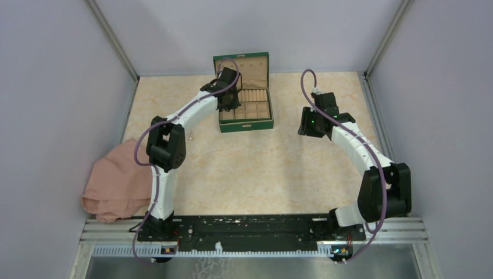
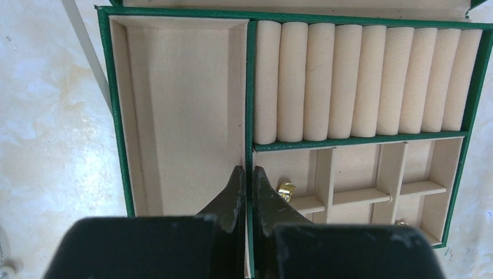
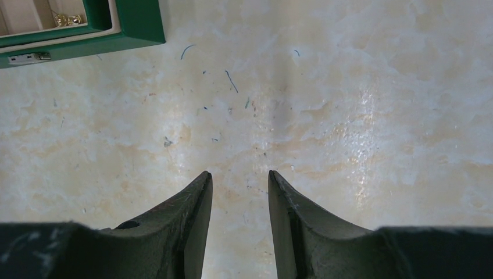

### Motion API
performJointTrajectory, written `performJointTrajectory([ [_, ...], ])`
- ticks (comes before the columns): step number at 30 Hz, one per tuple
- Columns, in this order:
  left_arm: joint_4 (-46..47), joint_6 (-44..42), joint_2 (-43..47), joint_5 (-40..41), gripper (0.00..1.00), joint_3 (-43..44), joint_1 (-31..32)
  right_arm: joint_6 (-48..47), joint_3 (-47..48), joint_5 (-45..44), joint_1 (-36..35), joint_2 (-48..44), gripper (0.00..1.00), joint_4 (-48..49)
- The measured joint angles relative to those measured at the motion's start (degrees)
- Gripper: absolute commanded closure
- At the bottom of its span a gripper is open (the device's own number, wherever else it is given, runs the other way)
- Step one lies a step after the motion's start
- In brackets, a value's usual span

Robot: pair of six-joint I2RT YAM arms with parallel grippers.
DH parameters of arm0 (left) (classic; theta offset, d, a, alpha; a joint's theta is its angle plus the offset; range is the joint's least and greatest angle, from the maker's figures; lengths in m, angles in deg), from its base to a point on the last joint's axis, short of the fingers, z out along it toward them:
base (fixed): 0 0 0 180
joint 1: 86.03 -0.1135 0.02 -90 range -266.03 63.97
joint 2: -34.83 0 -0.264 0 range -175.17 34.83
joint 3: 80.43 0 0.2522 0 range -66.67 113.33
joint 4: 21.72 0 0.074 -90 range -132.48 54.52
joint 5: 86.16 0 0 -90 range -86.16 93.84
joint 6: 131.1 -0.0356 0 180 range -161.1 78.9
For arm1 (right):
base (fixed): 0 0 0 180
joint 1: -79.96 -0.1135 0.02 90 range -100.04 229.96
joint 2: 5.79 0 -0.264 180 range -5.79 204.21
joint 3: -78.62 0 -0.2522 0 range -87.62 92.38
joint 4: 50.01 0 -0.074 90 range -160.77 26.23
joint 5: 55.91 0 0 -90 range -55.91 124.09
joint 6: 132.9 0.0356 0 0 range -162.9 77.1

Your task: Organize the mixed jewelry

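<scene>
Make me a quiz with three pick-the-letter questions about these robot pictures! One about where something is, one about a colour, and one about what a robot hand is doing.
1. Where is the gold ring?
A) in a small compartment of the box
B) on a plate
C) in a cup

2. What colour is the box outside?
A) red
B) green
C) blue

3. How is the left gripper?
A) wide open
B) shut
C) gripping a spoon

Answers:
1 A, the ring lies in a little square section right by the left gripper's tips.
2 B, its outer walls are green around beige lining.
3 B, its fingers sit pressed together with the box's green divider between them.
</scene>
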Motion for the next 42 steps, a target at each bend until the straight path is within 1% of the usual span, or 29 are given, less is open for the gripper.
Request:
performJointTrajectory([
  [22, -0.07, 2.1, -2.49, -3.08, 1.0, 0.96, -0.44, -0.02, -0.33, -0.04, 0.63, -0.74, 0.6, 0.04],
  [39, -0.35, 2.03, -3.39, -1.81, 1.0, 1.27, -0.26, -0.02, -1.51, -0.02, 1.11, -1.51, 0.6, -0.02],
  [42, -2.73, 1.57, -4.48, -1.42, 1.0, 4.02, -0.24, -0.02, -1.51, 0.0, 1.16, -1.51, 0.6, -0.02],
])
